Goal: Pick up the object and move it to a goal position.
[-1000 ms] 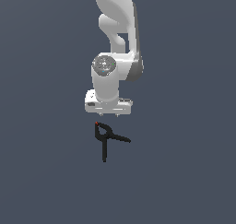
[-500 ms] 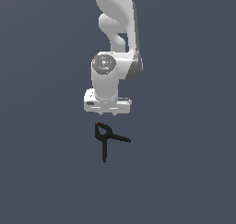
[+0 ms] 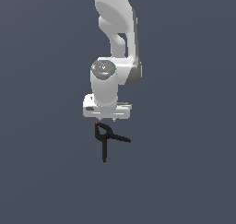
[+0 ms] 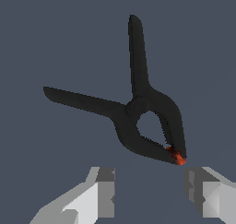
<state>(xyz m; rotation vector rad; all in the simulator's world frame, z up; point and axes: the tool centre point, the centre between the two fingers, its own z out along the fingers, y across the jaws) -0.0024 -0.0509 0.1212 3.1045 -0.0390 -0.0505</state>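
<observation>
Exterior view: a white robot arm [image 3: 115, 43] comes down from the top centre of the frame and ends in a white gripper [image 3: 109, 120] just above the middle of the picture. The background is a flat, dark blue-grey surface [image 3: 46, 172] with no visible edge or marking.

The clamp [image 3: 106, 138] is black and lies directly below the gripper, slightly below frame centre. Its looped head points up toward the gripper, with a tiny red tip [image 3: 97, 123] at the top of the loop. One thin handle runs straight down the frame; the other runs toward the exterior view's right and a little downward. The red tip sits just under the lower edge of the gripper body. Whether the two touch cannot be told from this view.

Wrist view: the clamp [image 4: 138, 117] fills the centre of the picture, both handles spreading away from the loop, and the red tip [image 4: 177, 158] closes the loop at its narrow end. Two pale fingers [image 4: 99, 195] show at the lower edge, one on each side, with a clear gap of bare surface between them. The gripper [image 4: 150, 191] is therefore spread apart and grips nothing. The clamp's red tip lies near the inner edge of one finger but apart from it; no part of the clamp sits between the fingers.
</observation>
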